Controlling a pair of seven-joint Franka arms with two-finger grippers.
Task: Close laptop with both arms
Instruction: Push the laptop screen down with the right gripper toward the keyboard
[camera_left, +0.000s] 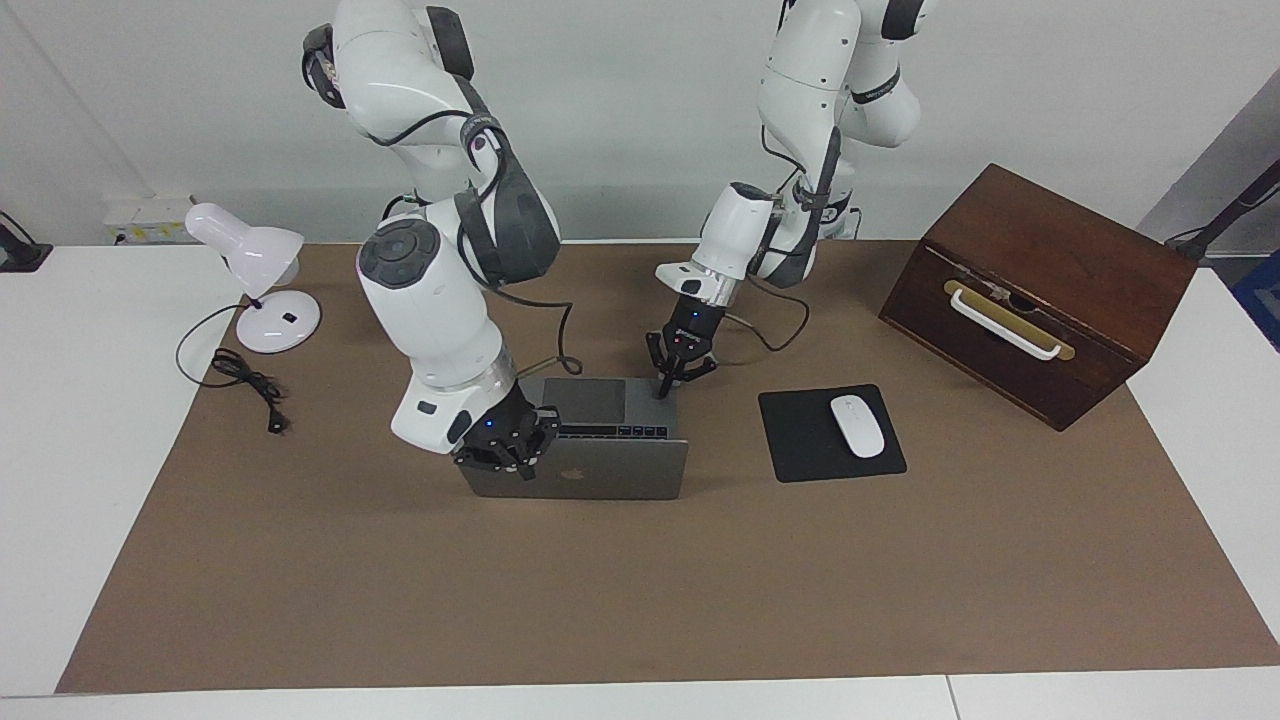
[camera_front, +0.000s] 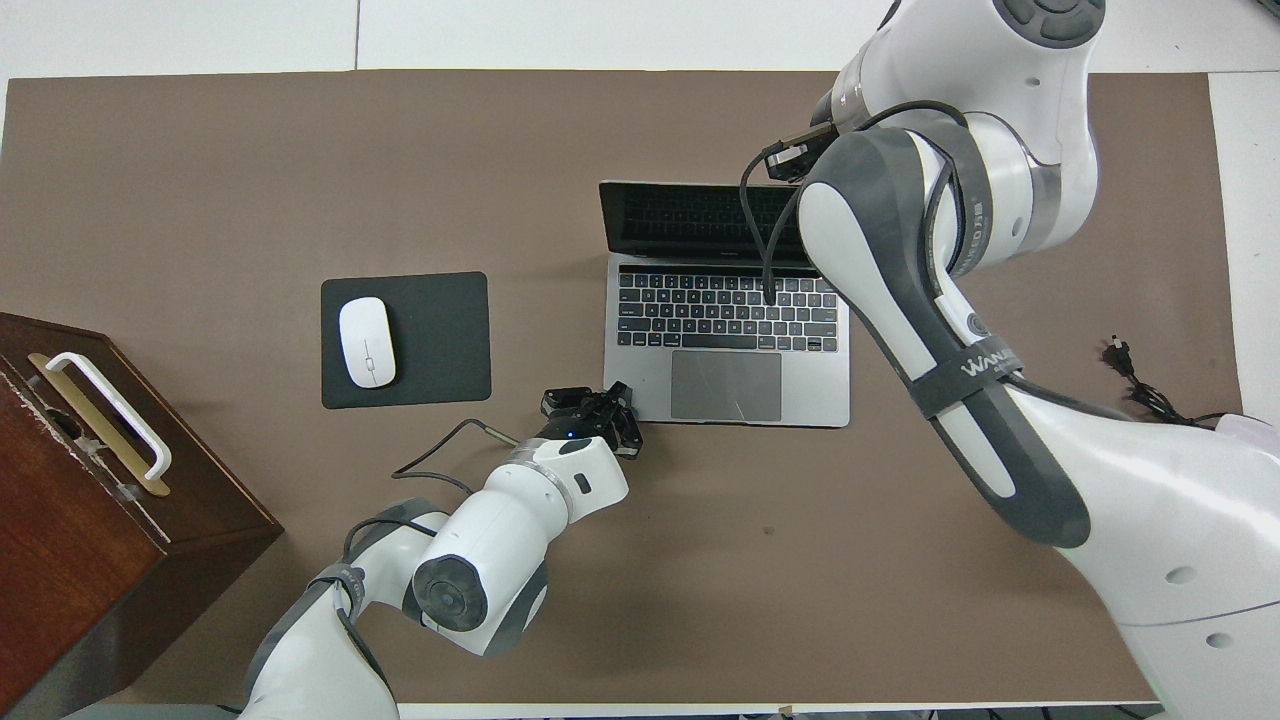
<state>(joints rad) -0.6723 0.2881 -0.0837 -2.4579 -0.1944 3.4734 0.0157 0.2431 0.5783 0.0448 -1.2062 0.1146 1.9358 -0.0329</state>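
Nearest to the facing camera, the laptop is seen from its lid side, in the middle of the brown mat, with the lid raised and leaning back, away from the keyboard. At the top edge of the lid, toward the right arm's end, the right gripper is placed; its fingers are pressed together. The fingers of the left gripper are spread apart (one tip is set down at the corner of the laptop base, beside the trackpad). Beside the laptop, toward the left arm's end, a white mouse lies on a black mouse pad. A wooden box stands further toward that end. At the right arm's end, a white lamp is found.
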